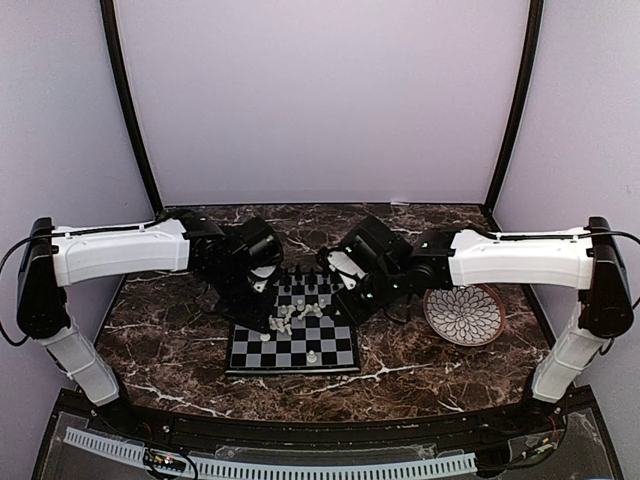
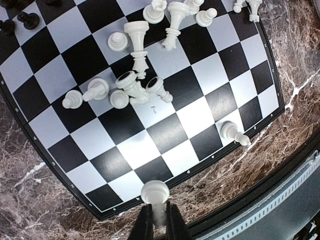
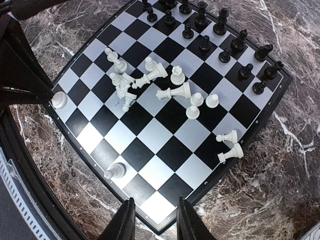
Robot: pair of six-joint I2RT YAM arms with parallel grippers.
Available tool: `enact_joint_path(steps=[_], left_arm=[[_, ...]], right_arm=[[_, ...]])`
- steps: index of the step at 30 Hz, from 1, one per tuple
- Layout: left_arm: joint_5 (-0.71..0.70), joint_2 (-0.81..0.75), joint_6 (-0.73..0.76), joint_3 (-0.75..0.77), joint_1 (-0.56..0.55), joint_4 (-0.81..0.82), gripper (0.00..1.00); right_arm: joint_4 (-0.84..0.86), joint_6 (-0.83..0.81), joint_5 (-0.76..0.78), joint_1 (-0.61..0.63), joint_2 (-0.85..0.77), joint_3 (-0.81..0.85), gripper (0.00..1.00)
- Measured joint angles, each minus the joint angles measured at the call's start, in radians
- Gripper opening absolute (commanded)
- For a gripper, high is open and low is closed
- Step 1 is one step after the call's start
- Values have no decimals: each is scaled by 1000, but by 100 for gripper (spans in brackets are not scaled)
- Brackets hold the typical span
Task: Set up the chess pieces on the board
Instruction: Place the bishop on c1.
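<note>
Tabletop (image 1: 170,340) of brown marble bears the board (image 1: 262,352); lilac walls (image 1: 320,100) behind.

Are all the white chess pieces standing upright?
No, several white pieces lie toppled in a heap near the middle of the board.

We see a worktop (image 1: 180,330) of dark brown marble shot with white veins. It is closed in by a plain, pale lilac back wall (image 1: 320,100) and side walls (image 1: 50,120) of the same tint. Two thin black struts (image 1: 130,110) rise from its far corners, leaning outward. Along the near edge runs a white slotted strip (image 1: 300,467). The light is soft and even.
</note>
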Motion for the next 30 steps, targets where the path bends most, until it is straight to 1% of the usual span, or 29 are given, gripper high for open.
enact_joint_path(steps=[8,17,30], left_arm=[[13,66,0,-2,-21,35,2],[27,98,-6,-28,-52,63,1],[27,121,-8,-47,-55,85,3]], right_arm=[[-1,7,-3,0,18,6,30],[0,7,-2,0,19,7,30],[0,6,-2,0,20,7,30]])
